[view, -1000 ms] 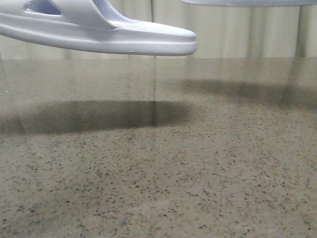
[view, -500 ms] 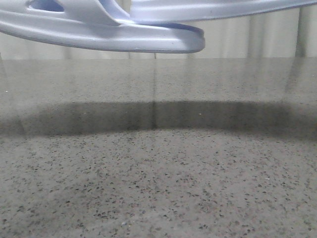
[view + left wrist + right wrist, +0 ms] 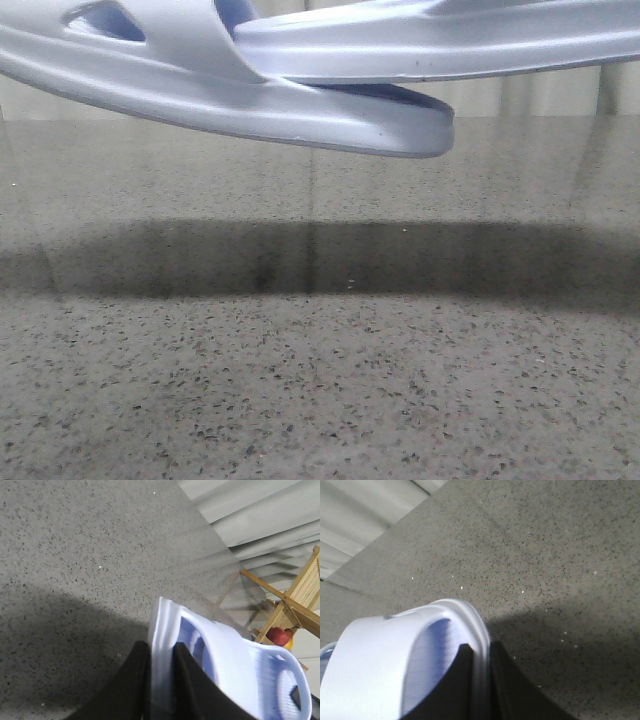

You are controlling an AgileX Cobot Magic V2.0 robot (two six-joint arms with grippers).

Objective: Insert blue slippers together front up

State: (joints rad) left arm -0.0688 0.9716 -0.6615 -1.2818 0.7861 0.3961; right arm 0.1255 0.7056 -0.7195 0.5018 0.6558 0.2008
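Both blue slippers are held in the air above the speckled table [image 3: 320,380], none of their soles touching it. In the front view the left slipper [image 3: 200,90] runs from 9 o'clock toward centre, heel end dipping slightly; the right slipper [image 3: 450,40] comes in from 3 o'clock, its heel end riding over the left one's footbed and seemingly nosing under the strap (contact likely, not certain).

The left gripper [image 3: 160,680] is clamped on the left slipper's toe-end rim, one dark finger either side of the wall. The right gripper [image 3: 475,680] is pinched likewise on the right slipper's rim.

Judged step: sliding one slipper into the other. To do it well, the two soles should be kept parallel and the heels in line, then pushed together slowly along the long axis; foam may flex at the grips, so twist should be avoided. A wooden rack [image 3: 295,595] stands beyond the table edge.
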